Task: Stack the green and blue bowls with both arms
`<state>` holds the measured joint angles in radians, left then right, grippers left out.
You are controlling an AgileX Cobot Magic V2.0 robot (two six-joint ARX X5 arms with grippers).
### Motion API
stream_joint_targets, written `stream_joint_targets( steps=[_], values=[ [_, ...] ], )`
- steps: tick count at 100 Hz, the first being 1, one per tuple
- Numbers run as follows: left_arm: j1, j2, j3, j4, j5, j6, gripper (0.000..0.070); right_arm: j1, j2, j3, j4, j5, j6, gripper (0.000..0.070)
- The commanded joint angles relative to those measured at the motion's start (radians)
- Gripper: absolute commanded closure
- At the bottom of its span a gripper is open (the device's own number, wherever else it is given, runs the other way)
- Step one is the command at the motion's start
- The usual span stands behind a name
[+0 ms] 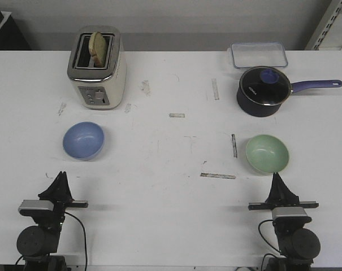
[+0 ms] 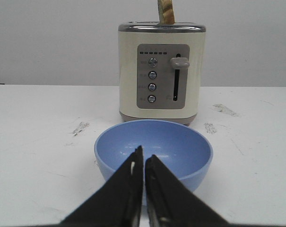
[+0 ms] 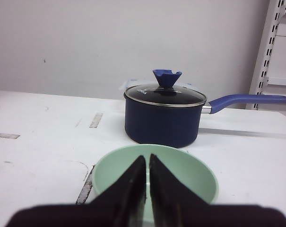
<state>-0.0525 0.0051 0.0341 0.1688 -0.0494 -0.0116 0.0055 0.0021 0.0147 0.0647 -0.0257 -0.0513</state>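
Note:
The blue bowl [image 1: 83,140] sits upright on the left of the white table; it also shows in the left wrist view [image 2: 153,152]. The green bowl [image 1: 267,153] sits upright on the right; it also shows in the right wrist view [image 3: 157,177]. My left gripper [image 1: 61,176] is shut and empty, a little short of the blue bowl on my side [image 2: 143,159]. My right gripper [image 1: 277,176] is shut and empty, just short of the green bowl [image 3: 147,158]. The two bowls lie far apart.
A cream toaster [image 1: 96,66] with a bread slice stands behind the blue bowl. A dark navy saucepan [image 1: 264,91] with a glass lid and long handle stands behind the green bowl. A clear lidded container [image 1: 259,55] lies at the back right.

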Motion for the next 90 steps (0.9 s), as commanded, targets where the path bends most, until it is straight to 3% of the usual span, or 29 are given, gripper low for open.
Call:
stream_joint_targets(
  steps=[1, 50, 79, 90],
  values=[
    [0.000, -0.002, -0.022, 0.012, 0.000, 0.011, 0.0699, 0.000, -0.001, -0.002, 0.013, 0.001, 0.009, 0.0695],
    [0.000, -0.002, -0.022, 0.012, 0.000, 0.011, 0.0699, 0.001, 0.000, 0.025, 0.014, 0.001, 0.060, 0.0695],
    [0.000, -0.002, -0.022, 0.012, 0.000, 0.011, 0.0699, 0.001, 0.035, 0.205, -0.172, 0.032, 0.051, 0.0696],
    [0.000, -0.002, -0.022, 0.012, 0.000, 0.011, 0.0699, 0.001, 0.105, 0.272, -0.186, 0.031, 0.050, 0.0695]
  ],
)
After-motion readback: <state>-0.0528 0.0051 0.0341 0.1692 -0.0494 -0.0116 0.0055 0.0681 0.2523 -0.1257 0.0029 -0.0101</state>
